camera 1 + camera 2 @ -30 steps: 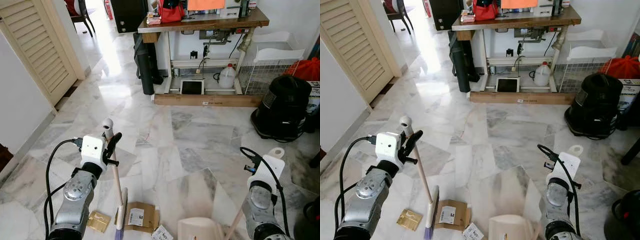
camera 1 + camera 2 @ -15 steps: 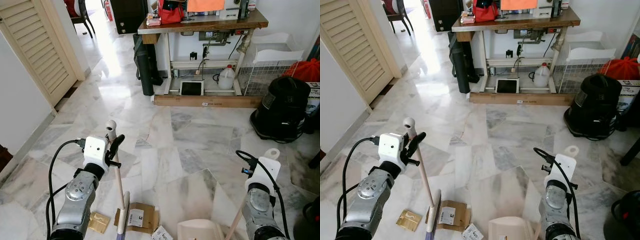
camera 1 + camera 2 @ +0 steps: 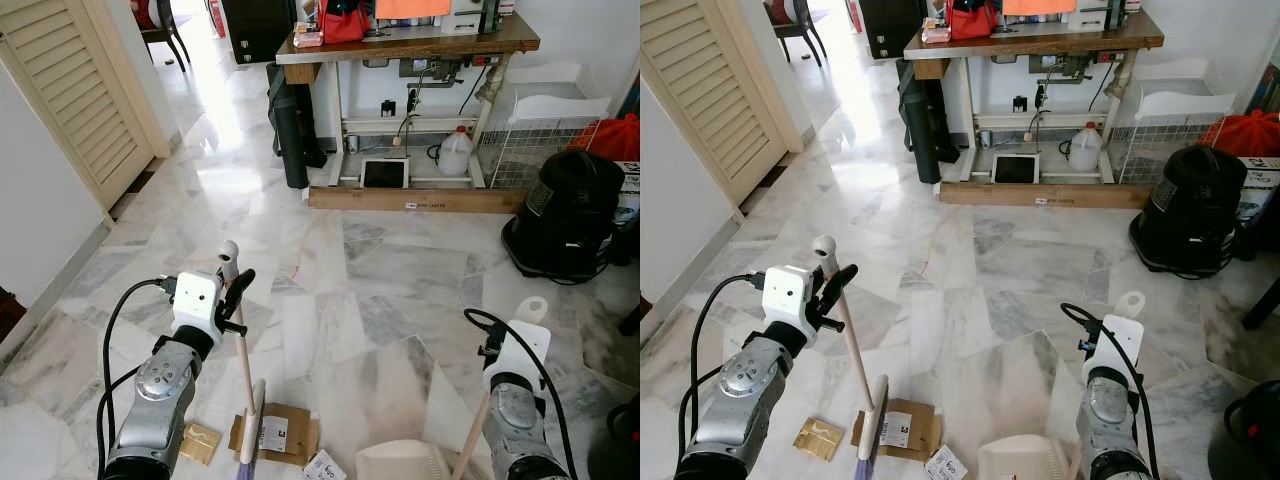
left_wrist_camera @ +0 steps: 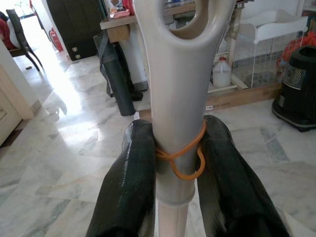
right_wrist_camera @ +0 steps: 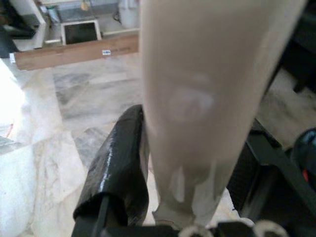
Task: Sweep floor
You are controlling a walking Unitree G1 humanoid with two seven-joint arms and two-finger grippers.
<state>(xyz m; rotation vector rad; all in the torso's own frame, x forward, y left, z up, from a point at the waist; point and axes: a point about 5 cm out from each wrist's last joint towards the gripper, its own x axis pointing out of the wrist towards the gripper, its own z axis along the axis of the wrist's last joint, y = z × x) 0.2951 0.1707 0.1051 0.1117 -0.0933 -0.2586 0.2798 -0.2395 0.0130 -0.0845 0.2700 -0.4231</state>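
Observation:
My left gripper (image 3: 237, 299) is shut on the upper part of a beige broom handle (image 3: 241, 360), just below its looped top. In the left wrist view both fingers (image 4: 131, 187) press the handle, which has an orange rubber band (image 4: 185, 159) around it. The broom's brush (image 3: 247, 445) rests on the marble floor beside a brown cardboard piece (image 3: 278, 432), a gold wrapper (image 3: 200, 441) and a white wrapper (image 3: 325, 466). A beige dustpan (image 3: 405, 463) sits to the right. My right gripper (image 5: 190, 190) is shut on its long handle (image 3: 470, 447).
A wooden sewing table (image 3: 400, 47) stands at the back with a white jug (image 3: 455, 155) beneath it. A black vacuum cleaner (image 3: 570, 215) and a wire rack (image 3: 535, 150) are on the right, a louvred door (image 3: 85, 90) on the left. Open marble floor lies between.
My left gripper has shifted slightly right with the broom, whose brush slid a little along the cardboard. My right arm has drawn slightly left with the dustpan handle.

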